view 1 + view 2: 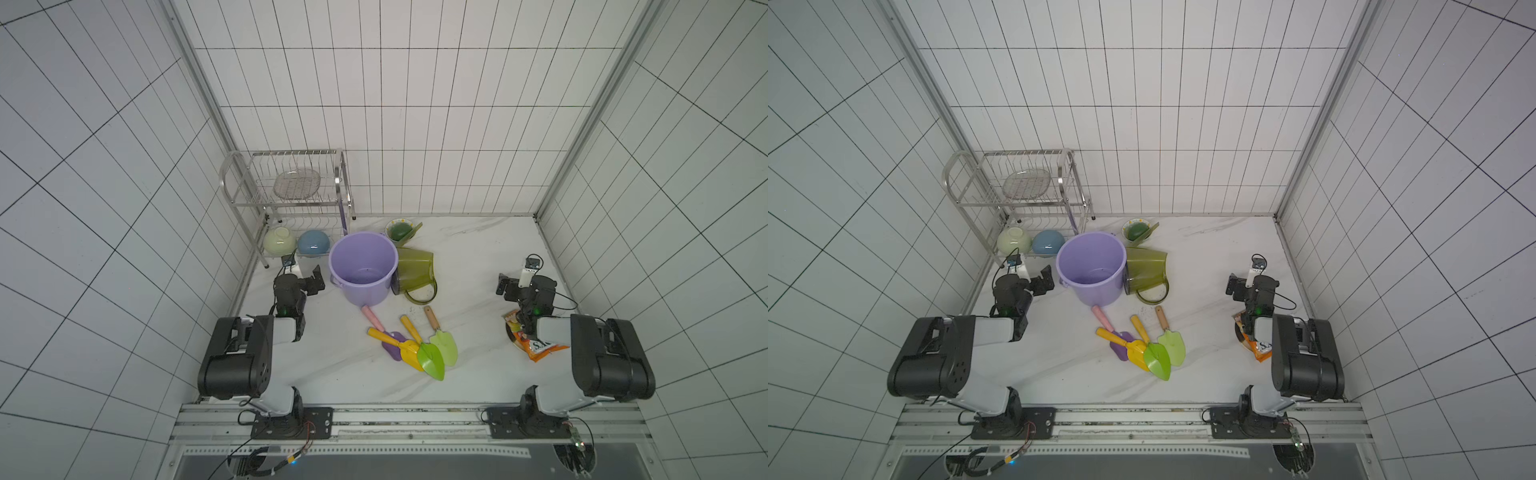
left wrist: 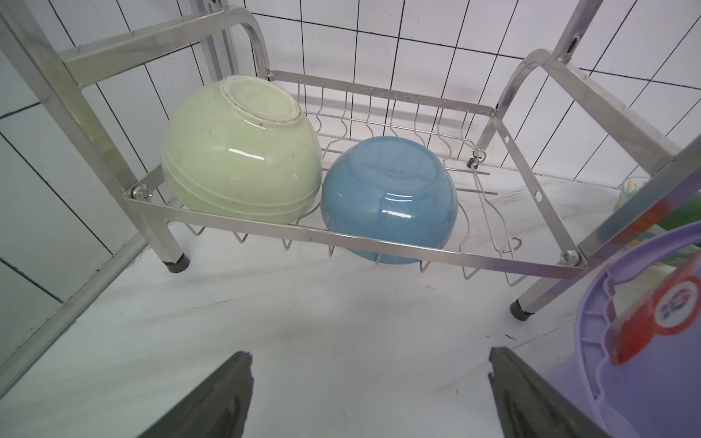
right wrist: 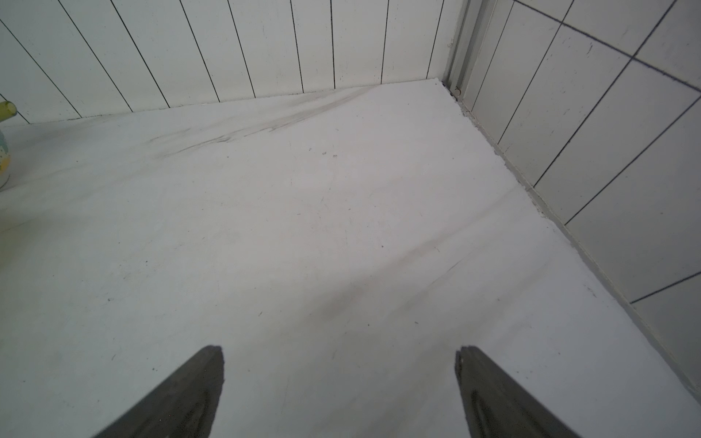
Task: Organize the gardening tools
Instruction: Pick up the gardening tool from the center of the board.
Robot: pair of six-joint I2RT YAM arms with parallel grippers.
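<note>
Opening step, nothing picked up yet. L gripper [image 2: 370, 356] & R gripper [image 3: 339, 350]: jaws apart, empty. Four small coloured plastic trowels [image 1: 409, 351] fanned mid-table. Olive translucent watering can [image 1: 415, 270] lies tipped against lilac plastic bucket [image 1: 363, 266]. Next, we reckon: reach for a trowel handle.

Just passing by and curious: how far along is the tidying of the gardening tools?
Nothing looks done: the purple bucket looks empty. Nothing in hand: both sets of jaws stand open and empty. All left to do: four trowels overlapping on the table, and the watering can beside the bucket.
</note>
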